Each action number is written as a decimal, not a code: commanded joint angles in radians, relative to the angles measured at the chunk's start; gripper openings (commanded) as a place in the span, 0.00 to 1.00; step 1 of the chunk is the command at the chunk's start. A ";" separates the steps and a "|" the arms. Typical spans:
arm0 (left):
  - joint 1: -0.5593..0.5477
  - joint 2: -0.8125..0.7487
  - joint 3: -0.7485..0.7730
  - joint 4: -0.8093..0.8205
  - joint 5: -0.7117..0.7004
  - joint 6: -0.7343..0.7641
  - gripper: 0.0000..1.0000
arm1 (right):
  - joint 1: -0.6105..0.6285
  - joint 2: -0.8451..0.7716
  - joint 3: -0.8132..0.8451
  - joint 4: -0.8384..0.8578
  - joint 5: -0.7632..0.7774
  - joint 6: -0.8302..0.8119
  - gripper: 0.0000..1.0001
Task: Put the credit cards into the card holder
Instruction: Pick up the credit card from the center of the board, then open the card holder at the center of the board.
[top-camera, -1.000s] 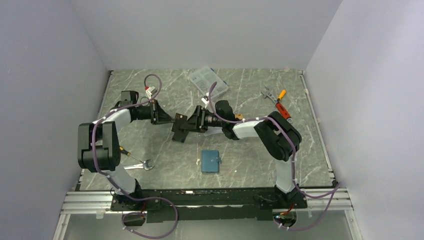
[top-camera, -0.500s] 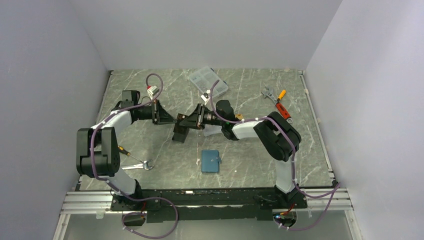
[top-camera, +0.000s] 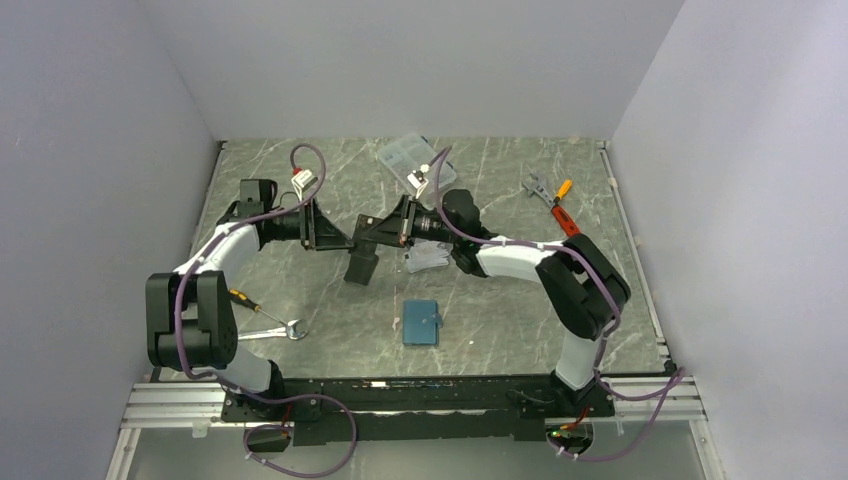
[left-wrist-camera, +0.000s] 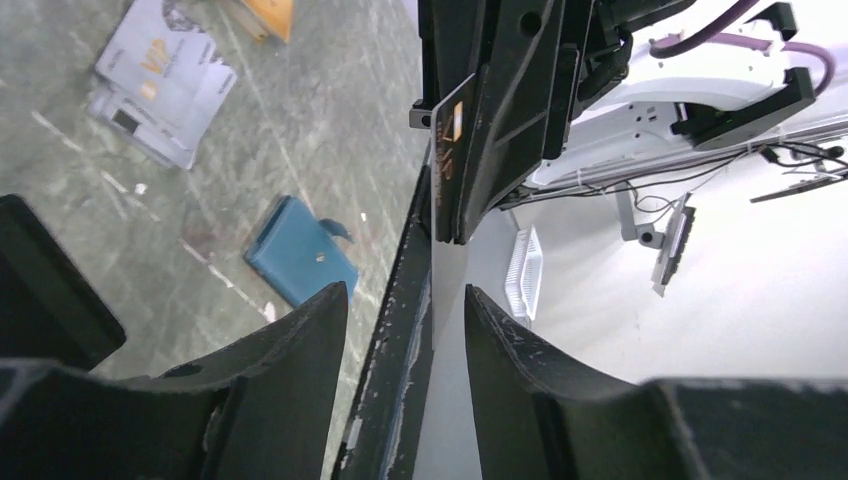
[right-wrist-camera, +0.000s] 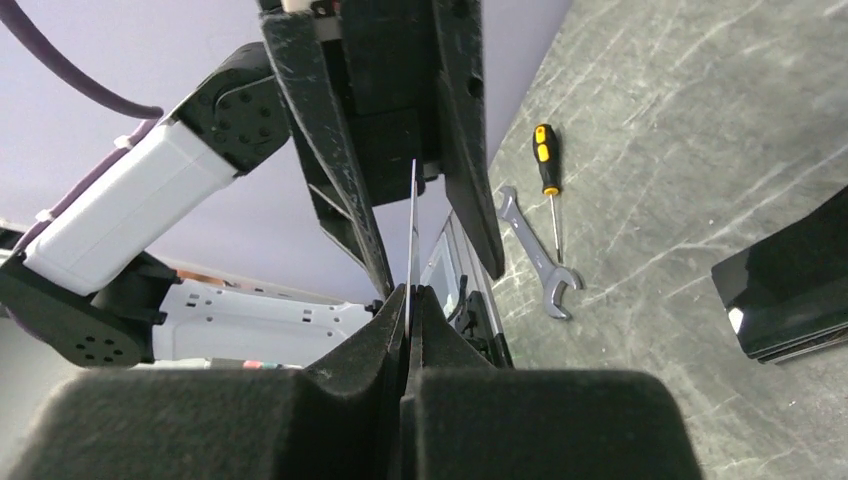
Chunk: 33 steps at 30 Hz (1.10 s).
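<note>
Two arms reach in toward each other, forearms nearly level, and meet tip to tip above the counter (top-camera: 500, 335) on the far side of the card holder (top-camera: 421, 322), which lies closed. My right tool (right-wrist-camera: 408, 296) is clenched on one card (right-wrist-camera: 412, 225), held flat. My left tool (left-wrist-camera: 405, 300) stands spread, a finger either side of that card. Loose cards (top-camera: 425, 260) lie just beyond the card holder.

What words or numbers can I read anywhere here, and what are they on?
"VIP": on the top silver card.
Its smaller print: too blurred to read.
Print on the held card: seen nearly edge-on, unreadable.
No other text is visible.
</note>
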 joint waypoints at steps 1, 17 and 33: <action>-0.021 -0.031 0.090 -0.282 0.094 0.285 0.52 | 0.000 -0.079 0.022 -0.091 0.011 -0.106 0.00; 0.005 0.118 0.373 -1.268 0.271 1.284 0.52 | 0.060 -0.066 0.082 -0.201 -0.003 -0.164 0.00; 0.005 0.005 0.366 -1.268 0.279 1.293 0.46 | 0.156 -0.051 0.144 -0.373 -0.039 -0.273 0.00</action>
